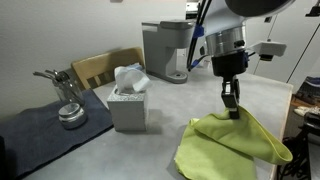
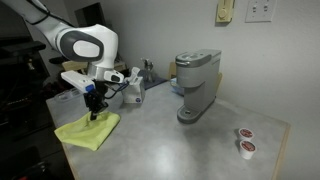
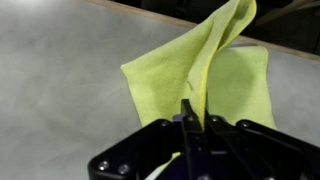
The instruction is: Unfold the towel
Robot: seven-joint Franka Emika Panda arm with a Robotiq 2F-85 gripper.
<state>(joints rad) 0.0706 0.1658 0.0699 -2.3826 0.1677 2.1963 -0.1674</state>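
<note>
One task thing: yellow microfibre towel [image 1: 235,150], folded, at the near right of the grey tabletop [image 1: 150,150] in an exterior view.
Gripper: black two-finger gripper [image 1: 232,108] pinched tight on a towel layer, just above the cloth.
Raised flap [image 3: 225,30]: stands up in a peak in the wrist view, likely so the top layer can peel open.
Rest of cloth: flat on the tabletop, probably anchoring the fold.

Grey tabletop [image 2: 200,150]; wooden chair [image 1: 98,68] behind it; pale wall [image 2: 165,25], 2 wall plates [image 2: 259,10].
</note>
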